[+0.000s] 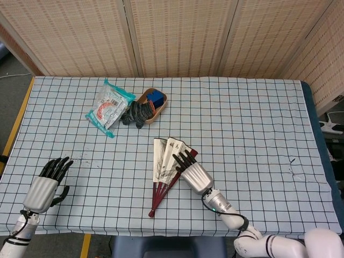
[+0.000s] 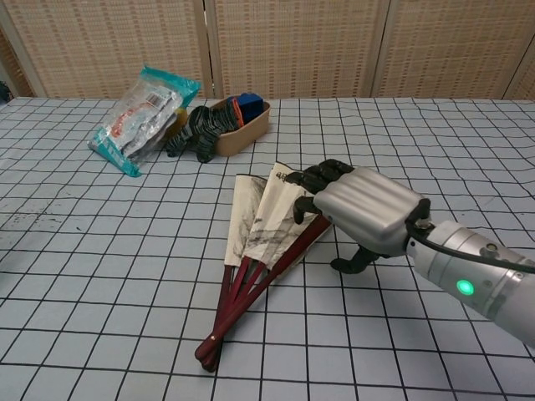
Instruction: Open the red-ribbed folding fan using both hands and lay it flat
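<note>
Covered edge to edge by a gridded cloth, the surface (image 1: 252,123), 1 in all. Stood behind it at 12 o'clock, 1 woven screen (image 1: 177,35).

Lay near the centre, a little toward 6 o'clock: 1 red-ribbed folding fan (image 1: 163,172), only partly spread, pivot at 6 o'clock, paper leaf toward 12, outermost red guard along its 3 o'clock edge.

Counted: 2 hands. Hovered over the fan's 3 o'clock guard, the right hand (image 1: 192,169), fingers (image 2: 322,177) slightly apart and reaching across the top of the leaf, thumb tucked below the palm on the 3 o'clock side. Held nothing plainly; whether fingertips touched paper, cannot tell. Rested well apart at 8 o'clock near the surface edge, the left hand (image 1: 47,183), fingers spread, empty, seen in the head view only.

For doing this step well, as a judgement: best to settle the right fingertips on the red guard rather than the paper, since the leaf looked thin and apt to crease. Best to bring the left hand in to pin the pivot or the 9 o'clock guard, then sweep the right guard outward toward 3 o'clock, low and slow, keeping ribs flat on the cloth.

Sat toward 11 o'clock, well apart from the fan: 1 plastic packet (image 1: 109,106), 1 dark bundle (image 1: 136,114), 1 small wooden tray (image 1: 159,106) with blue contents.
</note>
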You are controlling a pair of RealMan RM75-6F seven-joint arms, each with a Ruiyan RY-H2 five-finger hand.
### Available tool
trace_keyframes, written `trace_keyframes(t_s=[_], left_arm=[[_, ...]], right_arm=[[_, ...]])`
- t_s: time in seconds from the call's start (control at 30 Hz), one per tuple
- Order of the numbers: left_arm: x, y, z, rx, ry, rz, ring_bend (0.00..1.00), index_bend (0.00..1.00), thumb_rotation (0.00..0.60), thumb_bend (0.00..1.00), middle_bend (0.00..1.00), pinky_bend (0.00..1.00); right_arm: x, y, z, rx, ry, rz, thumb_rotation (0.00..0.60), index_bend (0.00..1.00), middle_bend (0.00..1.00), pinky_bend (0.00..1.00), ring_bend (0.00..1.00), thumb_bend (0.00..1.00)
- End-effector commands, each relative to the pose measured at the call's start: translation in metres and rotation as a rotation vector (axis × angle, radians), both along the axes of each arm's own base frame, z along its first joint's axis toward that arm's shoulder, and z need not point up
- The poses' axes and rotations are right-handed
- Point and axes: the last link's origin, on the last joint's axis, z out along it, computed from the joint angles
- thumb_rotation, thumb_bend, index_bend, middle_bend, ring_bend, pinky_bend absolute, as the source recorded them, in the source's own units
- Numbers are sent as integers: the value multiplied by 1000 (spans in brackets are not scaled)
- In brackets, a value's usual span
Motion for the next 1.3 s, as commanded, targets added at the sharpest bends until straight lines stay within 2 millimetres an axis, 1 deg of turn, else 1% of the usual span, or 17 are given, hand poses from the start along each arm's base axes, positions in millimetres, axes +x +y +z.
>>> trace_keyframes(t_s=[0.03,0.17,0.33,0.47,0.53,0.7,0.8,0.9,0.93,0.97,1.0,1.03,1.07,1.1,1.2,1.23,1.3], left_arm=[[-1,2,2,7,0,1,0,0,600,461,0,94],[-2,2,5,15,-1,8,0,0,600,461,0,94],[-3,3,6,18,0,13,0,0,600,460,0,95],[-3,3,6,19,1,16,0,0,600,460,0,94],[-4,4,6,19,6,21,0,0,600,461,0,95],[-5,4,5,20,7,27,0,0,600,465,0,94],[-5,4,4,14,7,30,0,0,600,466,0,95],[-4,5,3,-7,-15,34,0,6,600,469,0,98],[-4,4,2,-21,-29,34,0,49,600,471,0,102],[-2,3,1,-47,-51,27,0,119,600,473,0,106],[1,1,-1,-69,-71,21,0,226,600,476,3,111],[3,-1,-2,-88,-92,11,0,300,600,478,10,115],[5,-2,-3,-105,-104,2,0,406,600,482,29,122],[6,-3,-5,-129,-112,-4,0,475,600,487,49,127],[2,0,-13,-184,-137,24,0,612,600,507,89,130],[-1,2,-16,-200,-145,43,0,632,600,511,96,130],[-5,7,-22,-231,-175,78,0,636,600,511,98,129]], right_arm=[[9,-9,-18,36,-34,-31,600,327,0,0,0,172],[11,-13,-30,52,-44,-45,600,367,0,0,0,179],[14,-13,-36,49,-73,-44,600,423,0,0,0,253],[16,-13,-39,36,-94,-36,600,511,0,0,0,352],[19,-16,-41,21,-99,-24,600,561,2,0,0,443],[28,-16,-33,3,-195,-3,600,664,57,0,0,590],[31,-17,-26,12,-250,-12,600,700,82,0,0,614],[36,-19,-19,54,-320,-66,600,703,84,0,0,617],[39,-19,-17,79,-350,-96,600,703,84,0,0,617],[44,-21,-14,118,-401,-142,600,703,85,0,0,617],[49,-23,-12,147,-440,-176,600,703,89,0,0,618],[53,-26,-9,168,-467,-204,600,703,92,0,0,618],[58,-30,-7,185,-485,-227,600,703,94,0,0,618],[64,-34,-4,210,-515,-259,600,703,95,0,0,618],[80,-40,5,262,-590,-320,600,705,95,0,0,617],[83,-42,8,270,-607,-331,600,707,95,0,0,618],[92,-45,14,278,-645,-344,600,713,95,0,0,617]])
